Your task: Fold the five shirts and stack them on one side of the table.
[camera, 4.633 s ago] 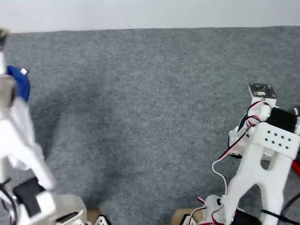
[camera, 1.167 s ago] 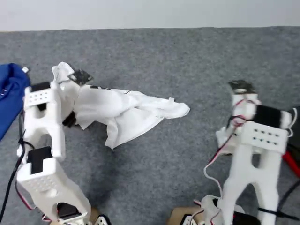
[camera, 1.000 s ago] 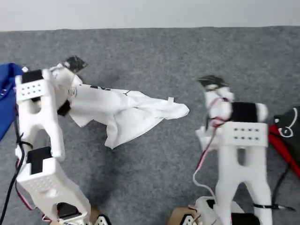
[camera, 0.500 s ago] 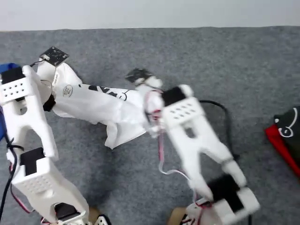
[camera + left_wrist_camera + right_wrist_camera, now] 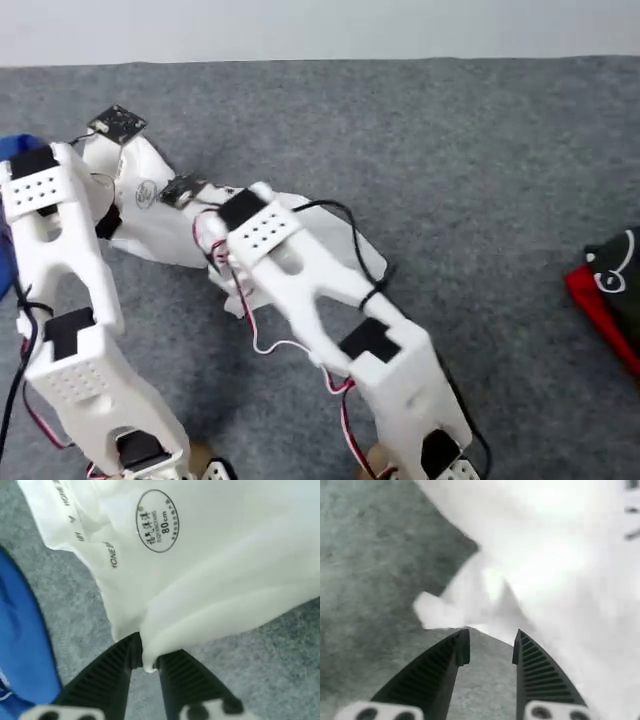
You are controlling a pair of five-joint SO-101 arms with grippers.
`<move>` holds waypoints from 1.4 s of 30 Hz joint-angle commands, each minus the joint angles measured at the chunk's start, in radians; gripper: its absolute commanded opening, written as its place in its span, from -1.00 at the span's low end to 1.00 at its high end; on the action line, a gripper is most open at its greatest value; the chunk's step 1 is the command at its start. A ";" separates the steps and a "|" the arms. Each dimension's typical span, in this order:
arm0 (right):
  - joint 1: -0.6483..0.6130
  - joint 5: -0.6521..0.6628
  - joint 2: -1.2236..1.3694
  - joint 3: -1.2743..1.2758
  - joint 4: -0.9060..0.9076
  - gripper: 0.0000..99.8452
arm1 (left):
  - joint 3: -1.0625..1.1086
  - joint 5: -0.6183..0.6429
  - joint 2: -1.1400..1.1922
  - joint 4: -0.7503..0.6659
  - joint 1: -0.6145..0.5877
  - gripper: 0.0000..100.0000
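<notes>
A crumpled white shirt (image 5: 300,225) lies left of centre on the grey felt table (image 5: 480,150). My left gripper (image 5: 147,661) is shut on a folded edge of the white shirt (image 5: 210,550), at the shirt's left end; the left arm (image 5: 45,200) stands over that end. My right arm (image 5: 262,232) stretches across the shirt from the near side. My right gripper (image 5: 490,647) is open just above the felt, its fingertips at a loose edge of the white shirt (image 5: 560,555), with nothing between them.
A blue shirt (image 5: 8,148) lies at the table's left edge, close to the left gripper, and a blue shirt (image 5: 20,645) fold sits beside its fingers. A red and black garment (image 5: 605,285) sits at the right edge. Bare felt stretches across the right half.
The right arm has swung from the right side of the table across to the white shirt. The left gripper has pulled the shirt's end a little further left.
</notes>
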 commanded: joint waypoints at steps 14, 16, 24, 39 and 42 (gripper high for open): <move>0.308 0.242 0.027 -0.235 0.283 -0.68 | -0.042 0.008 0.005 -0.029 -0.021 -1.00; 0.355 0.315 0.024 -0.235 0.283 -0.68 | -0.042 0.008 0.005 -0.029 -0.021 -1.00; 0.389 0.374 -0.031 -0.115 0.288 -0.68 | -0.042 0.006 0.006 -0.032 -0.020 -1.00; 0.460 0.439 -0.045 0.068 0.205 -0.68 | -0.038 0.008 0.006 -0.041 -0.018 -1.00; 0.458 0.439 0.007 0.066 0.176 -0.68 | -0.036 0.008 0.006 -0.043 -0.018 -1.00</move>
